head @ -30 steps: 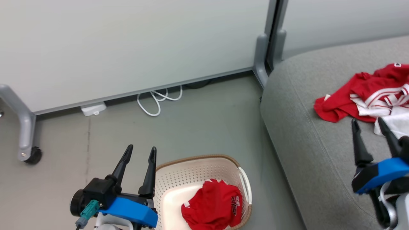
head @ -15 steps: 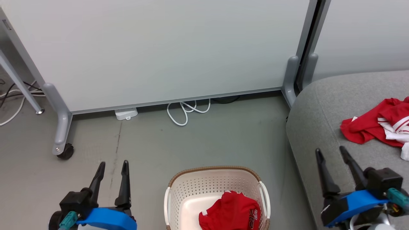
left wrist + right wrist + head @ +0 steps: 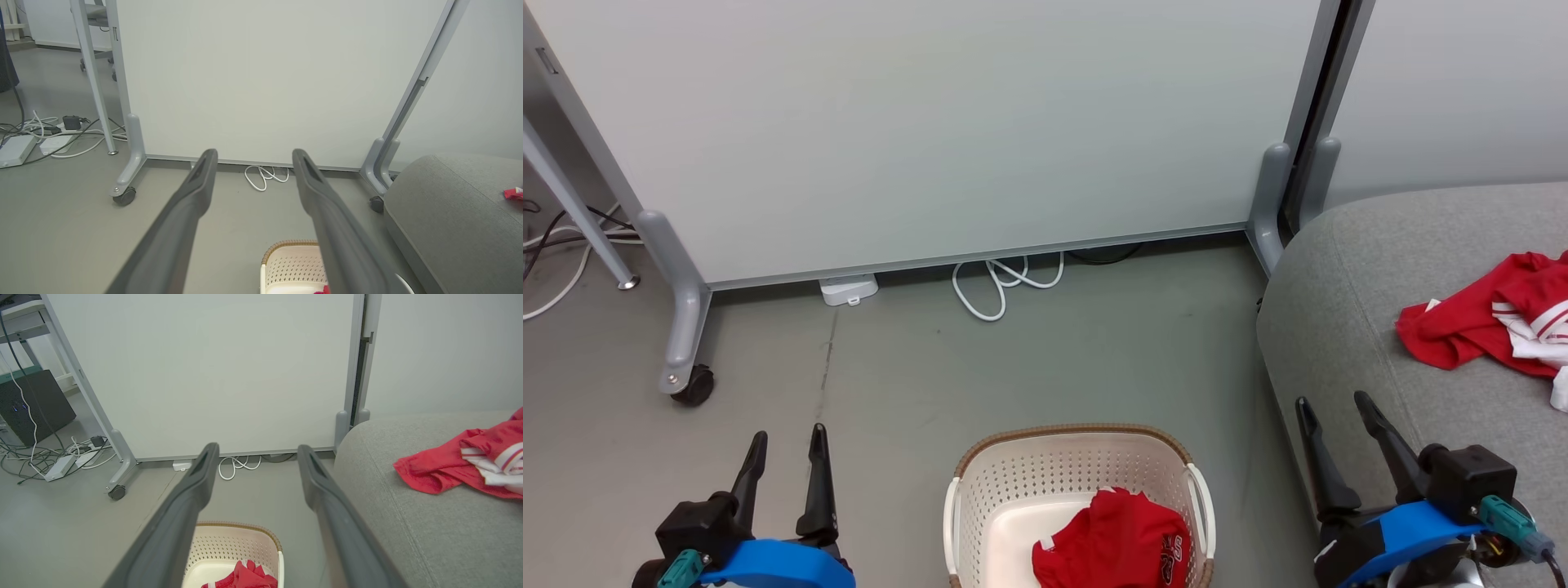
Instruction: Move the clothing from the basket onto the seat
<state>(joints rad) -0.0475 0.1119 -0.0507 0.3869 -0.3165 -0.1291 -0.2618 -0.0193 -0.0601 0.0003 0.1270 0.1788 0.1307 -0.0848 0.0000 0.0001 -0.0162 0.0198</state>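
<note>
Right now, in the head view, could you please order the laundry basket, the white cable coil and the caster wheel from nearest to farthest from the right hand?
From the right hand:
1. Laundry basket, low to its left.
2. White cable coil, farther ahead, left.
3. Caster wheel, far left.

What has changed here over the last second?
The head camera swung round, so the basket now sits centred. The right gripper has drawn back from the red garment on the seat; the left gripper hangs farther left of the basket. Nothing was grasped or released: both pairs of fingers stayed open, and the other garment stayed in the basket.
</note>
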